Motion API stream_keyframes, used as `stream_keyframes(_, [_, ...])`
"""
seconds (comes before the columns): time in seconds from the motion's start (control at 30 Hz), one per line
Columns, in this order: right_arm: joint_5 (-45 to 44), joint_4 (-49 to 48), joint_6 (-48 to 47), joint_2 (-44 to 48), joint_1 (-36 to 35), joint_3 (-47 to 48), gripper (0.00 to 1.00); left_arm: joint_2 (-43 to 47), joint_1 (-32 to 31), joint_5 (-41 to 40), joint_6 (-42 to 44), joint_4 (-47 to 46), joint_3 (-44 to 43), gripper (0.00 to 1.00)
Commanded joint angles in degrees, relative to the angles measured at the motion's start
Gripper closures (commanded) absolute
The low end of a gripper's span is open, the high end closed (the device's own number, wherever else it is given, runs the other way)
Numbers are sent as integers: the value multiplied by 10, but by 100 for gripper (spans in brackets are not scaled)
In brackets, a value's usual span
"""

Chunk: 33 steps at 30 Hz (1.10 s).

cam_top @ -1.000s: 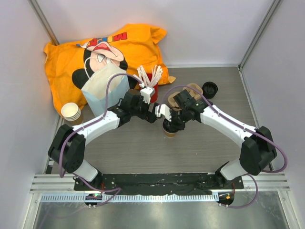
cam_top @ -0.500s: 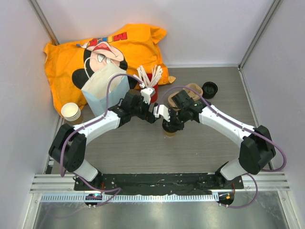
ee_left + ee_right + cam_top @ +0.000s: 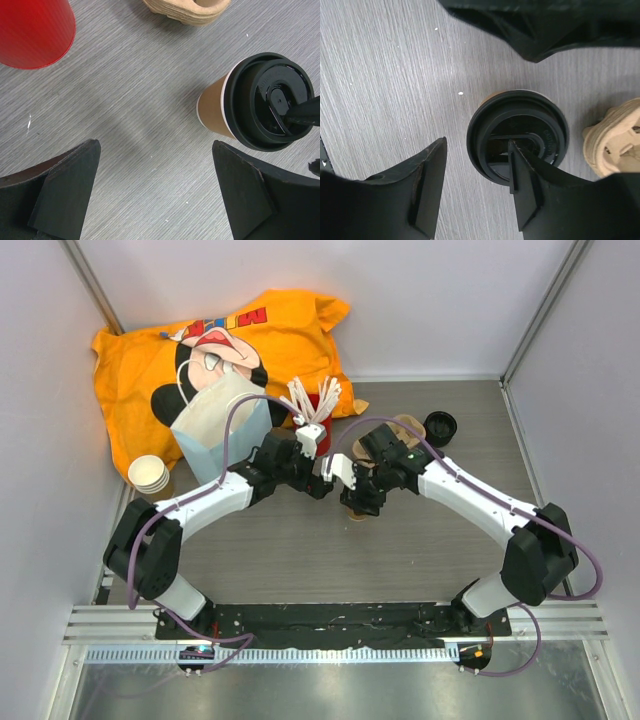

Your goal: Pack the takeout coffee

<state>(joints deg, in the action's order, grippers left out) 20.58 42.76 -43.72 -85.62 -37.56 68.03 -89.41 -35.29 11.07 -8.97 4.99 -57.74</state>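
Note:
The takeout coffee, a brown paper cup with a black lid, stands upright on the grey table. In the top view it is mostly hidden under my right gripper. My right gripper is open and hovers over the cup. One of its fingers lies over the lid's middle and the other is off to the cup's left. My left gripper is open and empty, low over bare table just left of the cup.
A red cup of white sticks and a white paper bag stand behind the left arm. A cardboard carrier and a black lid lie behind the right arm. Lidless cups are stacked at far left, by an orange cloth.
My right gripper has shifted slightly up and left over the cup, covering more of its lid. The left gripper has barely moved.

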Motion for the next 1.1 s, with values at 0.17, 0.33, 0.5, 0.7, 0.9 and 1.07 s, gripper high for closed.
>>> stream_keyframes(0.17, [2, 30, 0, 28, -1, 73, 38, -6, -2, 18, -3, -9, -19, 0])
stream_keyframes(0.33, [28, 34, 16, 50, 54, 91, 35, -22, -2, 43, -13, 16, -61, 1])
stream_keyframes(0.5, [109, 22, 46, 75, 132, 79, 35, -53, -4, 73, -32, 46, -109, 0])
stream_keyframes(0.7, [98, -11, 58, 120, 160, 21, 33, -79, -4, 90, -53, 59, -126, 0])
stream_keyframes(0.9, [97, -28, 84, 121, 178, -6, 32, -78, -5, 115, -74, 42, -113, 0])
stream_keyframes(1.07, [94, -40, 99, 118, 195, -23, 32, -80, -5, 156, -98, 33, -113, 0])
